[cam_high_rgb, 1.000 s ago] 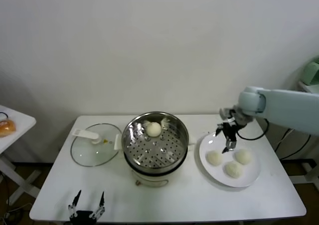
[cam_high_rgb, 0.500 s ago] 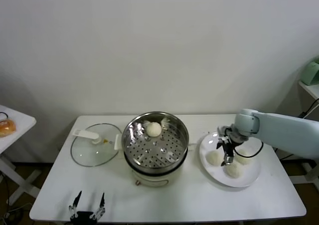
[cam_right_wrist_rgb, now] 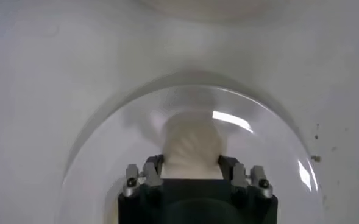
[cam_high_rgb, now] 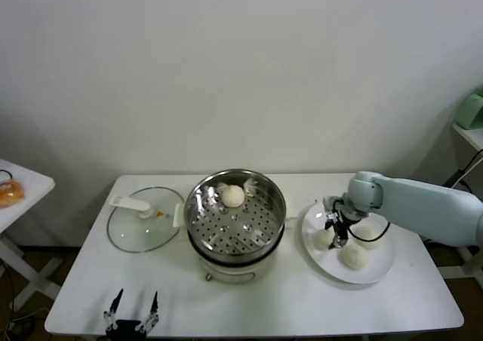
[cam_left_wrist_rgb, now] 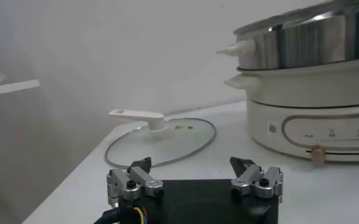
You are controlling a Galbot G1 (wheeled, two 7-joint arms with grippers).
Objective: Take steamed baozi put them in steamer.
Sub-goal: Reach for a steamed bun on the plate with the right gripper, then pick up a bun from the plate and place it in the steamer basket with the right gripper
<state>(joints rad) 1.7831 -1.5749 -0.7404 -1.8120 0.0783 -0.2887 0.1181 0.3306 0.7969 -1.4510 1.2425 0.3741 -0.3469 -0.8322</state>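
Gripping a small off-white dough bun (cam_right_wrist_rgb: 191, 148) on the round white plate (cam_high_rgb: 377, 269), right gripper (cam_high_rgb: 335, 233) fingers (cam_right_wrist_rgb: 150, 172) pinch its sides. One bun (cam_high_rgb: 232, 195) sits in the shiny steel steamer (cam_high_rgb: 235, 213). Left gripper (cam_left_wrist_rgb: 194, 181) parked low on white worktop (cam_high_rgb: 302, 303), fingers spread.

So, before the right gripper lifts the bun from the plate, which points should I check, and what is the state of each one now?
1. Right gripper fingers on both sides of the baozi: ok.
2. Grip firm enough to lift: cannot tell.
3. Other two buns on the white plate apart from the gripper: cannot tell; they lie close.
4. Steamer uncovered, glass lid on the table beside it: ok.
5. Free room on the perforated tray beside the bun in the steamer: ok.
6. Left gripper parked, open, away from the path: ok.
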